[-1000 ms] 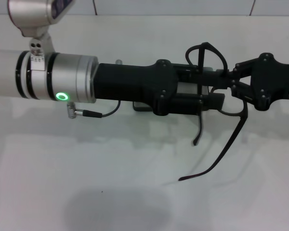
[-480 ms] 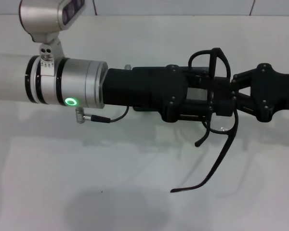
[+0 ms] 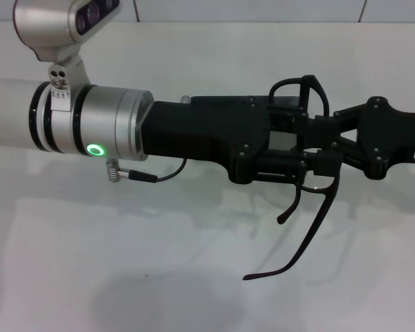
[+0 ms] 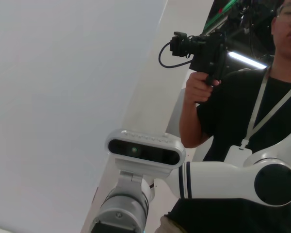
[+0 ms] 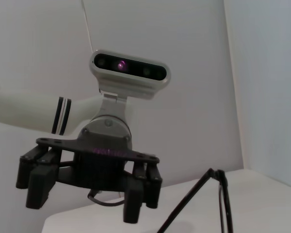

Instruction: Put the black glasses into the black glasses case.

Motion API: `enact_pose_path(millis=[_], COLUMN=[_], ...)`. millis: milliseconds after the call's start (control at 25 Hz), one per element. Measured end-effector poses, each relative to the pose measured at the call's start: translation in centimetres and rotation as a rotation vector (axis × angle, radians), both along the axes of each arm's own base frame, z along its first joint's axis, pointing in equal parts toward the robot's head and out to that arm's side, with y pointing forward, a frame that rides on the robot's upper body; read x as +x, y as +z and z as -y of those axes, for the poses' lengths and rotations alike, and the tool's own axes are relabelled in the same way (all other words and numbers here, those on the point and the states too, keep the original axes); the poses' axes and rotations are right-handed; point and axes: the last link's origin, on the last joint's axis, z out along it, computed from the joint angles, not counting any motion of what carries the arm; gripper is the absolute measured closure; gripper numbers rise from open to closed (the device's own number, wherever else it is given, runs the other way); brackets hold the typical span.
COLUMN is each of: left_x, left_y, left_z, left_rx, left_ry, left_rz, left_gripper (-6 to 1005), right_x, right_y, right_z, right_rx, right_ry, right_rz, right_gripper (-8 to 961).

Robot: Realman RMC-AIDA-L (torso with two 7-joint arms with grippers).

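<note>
1. The left gripper [image 3: 297, 142], a bulky black claw on a silver-cuffed arm, reaches in from the left edge of the white table [image 3: 124, 277] and ends over its right half, nearer the far edge.
2. The right gripper [image 3: 330, 142], black with linked fingers, comes in from the right edge and meets it nose to nose.
3. The black glasses [image 3: 311, 104], a thin wire-like frame with long slender temples, hang between the two grippers, above the table.
   - One lens loop stands up above the grippers.
   - Both temples dangle unfolded towards the near edge, and the longer one curls at its tip.
4. Change over the last second: the left gripper has pushed further toward the right edge, so that its fingers now flank the frame. The frame has shifted that way too, and the long temple tip hangs closer to the near edge.
5. Grip state:
   - The right gripper's fingers converge on the frame, so it appears to be carrying the glasses.
   - In the right wrist view the left gripper [image 5: 87, 194] has its finger blocks spread apart, clamping nothing, with the glasses [image 5: 222, 194] beside them.
6. Reading: this looks like a hand-over or regrasp that is not yet complete.
7. The black glasses case is partly hidden beneath the left gripper in the head view, and placing has not begun. The splayed temples may need folding first.
</note>
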Motion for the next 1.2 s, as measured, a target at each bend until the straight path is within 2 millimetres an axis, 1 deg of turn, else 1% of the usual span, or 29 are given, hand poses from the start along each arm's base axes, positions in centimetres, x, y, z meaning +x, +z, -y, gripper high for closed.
enact_pose_path(millis=[440, 640, 760, 840, 920, 1040, 1200], left_x=[-0.6, -0.7, -0.7, -0.8, -1.4, -3.4, -5.6], left_y=[-0.5, -0.7, -0.4, 0.0, 0.7, 2.1, 2.8], left_z=[0.3, 0.5, 0.8, 1.0, 0.9, 0.3, -0.2], left_rx=[-0.019, -0.029, -0.046, -0.05, -0.03, 0.035, 0.108], left_ry=[0.026, 0.036, 0.018, 0.009, 0.028, 0.085, 0.149], left_rz=[-0.01, -0.001, 0.014, 0.026, 0.031, 0.011, -0.051], left_gripper=[397, 397, 397, 397, 397, 397, 397], right_x=[-0.3, -0.1, 0.3, 0.7, 1.1, 1.3, 1.5], right_y=[-0.4, -0.6, -0.4, 0.5, 1.6, 3.7, 6.3], right_z=[0.8, 1.0, 0.8, 0.7, 0.8, 1.3, 2.3], right_rx=[-0.041, -0.052, -0.024, 0.019, 0.051, 0.08, 0.117], right_ry=[0.028, 0.015, -0.011, -0.032, -0.038, -0.018, 0.023], right_rz=[-0.019, -0.027, -0.041, -0.071, -0.111, -0.186, -0.279], right_gripper=[866, 867, 868, 868, 869, 870, 870])
